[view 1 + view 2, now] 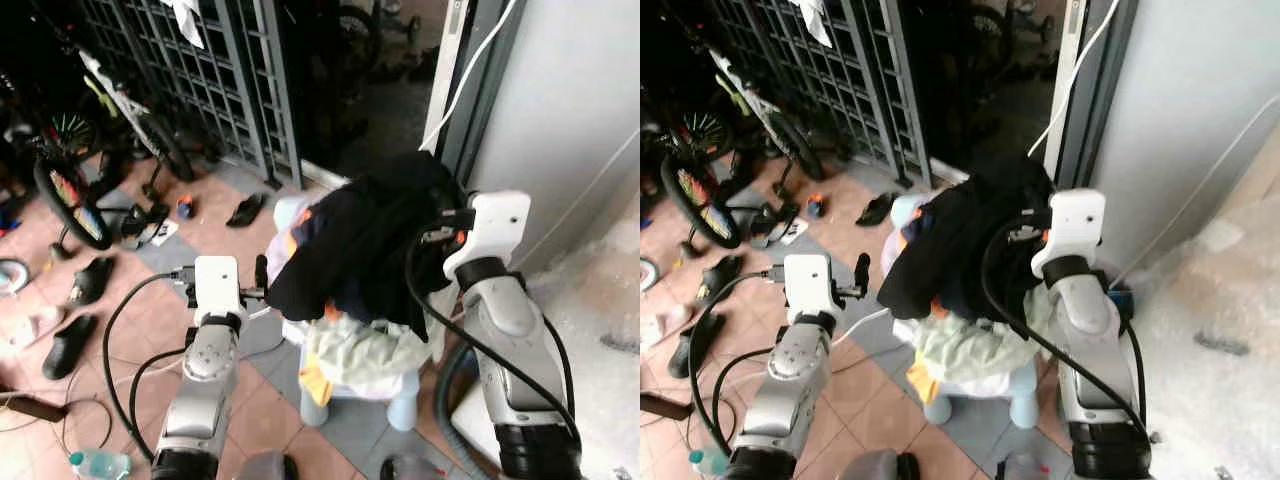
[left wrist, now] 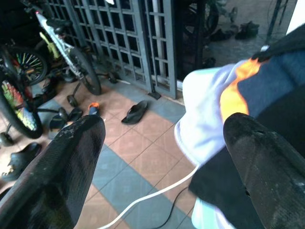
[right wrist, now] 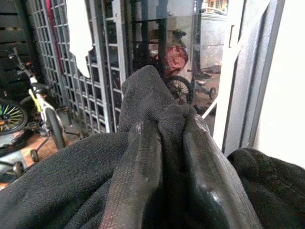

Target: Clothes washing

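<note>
The right pincer (image 3: 164, 157) was clamped on a black garment (image 1: 370, 240) lifted above the laundry pile (image 1: 365, 350) on a pale stool (image 1: 405, 400). The left pincer (image 2: 162, 157) gaped wide beside it. The trailing cloth could likely drag other clothes onto the floor (image 1: 250, 400).

Tiled floor (image 1: 150, 300), metal gate (image 1: 200, 70), bicycle (image 1: 90, 130), sandals (image 1: 245, 210)

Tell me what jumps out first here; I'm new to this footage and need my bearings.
A black garment hangs mid-scene, pinched in the right gripper above a heap of clothes on a pale stool. The left gripper is open beside the pile. On the tiled floor to the robot's left stand bicycles before a metal gate, with sandals scattered about.
</note>
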Motion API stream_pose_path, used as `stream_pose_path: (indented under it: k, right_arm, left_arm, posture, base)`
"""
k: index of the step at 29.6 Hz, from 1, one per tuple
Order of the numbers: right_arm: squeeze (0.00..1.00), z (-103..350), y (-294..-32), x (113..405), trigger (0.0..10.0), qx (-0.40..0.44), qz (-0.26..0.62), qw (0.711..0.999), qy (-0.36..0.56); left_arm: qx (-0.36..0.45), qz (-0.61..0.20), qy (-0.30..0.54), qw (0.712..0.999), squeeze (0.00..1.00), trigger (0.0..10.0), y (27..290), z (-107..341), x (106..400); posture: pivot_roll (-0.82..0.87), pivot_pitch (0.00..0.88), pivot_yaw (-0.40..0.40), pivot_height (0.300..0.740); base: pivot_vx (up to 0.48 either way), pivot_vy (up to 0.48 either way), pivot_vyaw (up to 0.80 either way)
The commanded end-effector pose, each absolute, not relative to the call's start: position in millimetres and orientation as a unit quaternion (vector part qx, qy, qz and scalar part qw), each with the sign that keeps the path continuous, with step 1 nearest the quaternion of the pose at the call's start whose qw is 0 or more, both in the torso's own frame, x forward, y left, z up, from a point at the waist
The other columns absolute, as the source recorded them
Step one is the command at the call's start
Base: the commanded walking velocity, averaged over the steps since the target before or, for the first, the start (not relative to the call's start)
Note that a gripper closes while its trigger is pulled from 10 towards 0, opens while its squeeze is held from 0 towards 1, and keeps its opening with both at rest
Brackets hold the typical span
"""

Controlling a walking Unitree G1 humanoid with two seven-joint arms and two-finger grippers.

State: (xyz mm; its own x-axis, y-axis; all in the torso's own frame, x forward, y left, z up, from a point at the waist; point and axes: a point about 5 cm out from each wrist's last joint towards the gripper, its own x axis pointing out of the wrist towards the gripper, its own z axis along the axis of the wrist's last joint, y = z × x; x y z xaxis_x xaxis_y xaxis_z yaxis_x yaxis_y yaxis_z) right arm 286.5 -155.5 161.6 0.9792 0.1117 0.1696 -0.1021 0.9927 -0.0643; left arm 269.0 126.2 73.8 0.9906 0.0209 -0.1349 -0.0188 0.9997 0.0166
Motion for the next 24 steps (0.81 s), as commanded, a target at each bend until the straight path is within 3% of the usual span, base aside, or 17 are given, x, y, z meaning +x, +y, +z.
stream_pose_path:
  k: [1, 6, 24]
  right_arm:
    - [0.00, 167.1, -154.0, 287.8, 10.0, -0.028, 0.056, 0.993, -0.100]
    - [0.00, 166.8, -153.5, 288.6, 10.0, -0.028, 0.056, 0.993, -0.099]
    - [0.00, 161.8, -160.4, 297.0, 10.0, -0.070, 0.049, 0.991, -0.102]
  left_arm:
    - [0.006, 0.013, 0.073, 0.997, 0.00, 10.0, 127.2, 71.8, 268.0]
    - [0.005, 0.015, 0.074, 0.997, 0.00, 10.0, 127.5, 71.7, 268.3]
    - [0.003, 0.002, 0.052, 0.999, 0.00, 10.0, 129.6, 78.2, 275.8]
  posture:
    - [-0.10, 0.000, 0.119, 0.740]
    - [-0.09, 0.000, 0.117, 0.740]
    - [-0.03, 0.000, 0.075, 0.740]
  base:
    - [-0.292, 0.000, 0.00]
    - [-0.264, 0.000, 0.00]
    - [0.000, 0.000, -0.78]
